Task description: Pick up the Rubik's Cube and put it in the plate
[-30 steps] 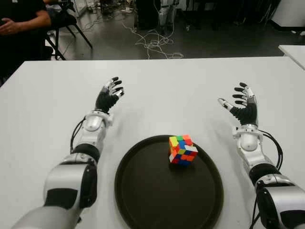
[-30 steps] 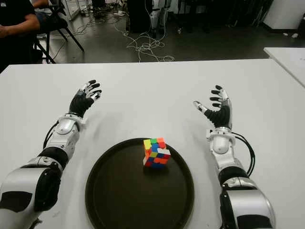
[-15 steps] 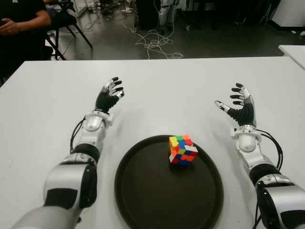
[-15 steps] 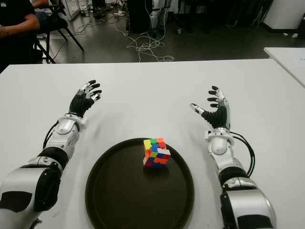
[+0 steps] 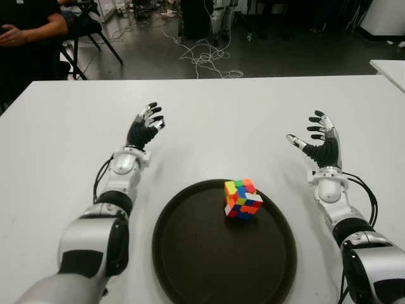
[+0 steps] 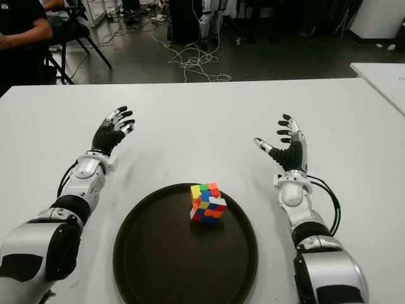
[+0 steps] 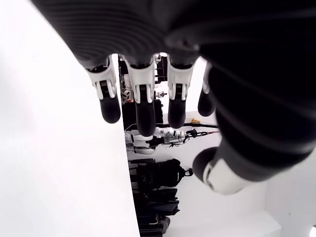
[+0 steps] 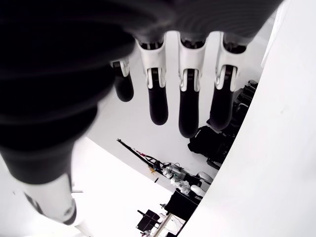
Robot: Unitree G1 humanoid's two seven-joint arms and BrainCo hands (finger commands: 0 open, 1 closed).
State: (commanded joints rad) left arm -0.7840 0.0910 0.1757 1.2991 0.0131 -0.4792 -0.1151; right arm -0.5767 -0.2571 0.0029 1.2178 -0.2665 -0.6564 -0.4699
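now the rubik's cube [image 5: 243,199] sits in the plate [image 5: 190,253], left hand [image 5: 144,128] and right hand [image 5: 319,144] both spread empty.

We see a white table [image 5: 221,114] filling most of our view. Beyond its far edge, cables [image 5: 205,57] sprawl across a dark floor [image 5: 285,60]. At far left, a person [image 5: 25,38] in black sits beside a chair [image 5: 88,31]. A 2nd white table [image 5: 389,68] shows at right.

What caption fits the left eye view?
Multicoloured Rubik's Cube sits in round dark plate; open left hand and right hand flank it.
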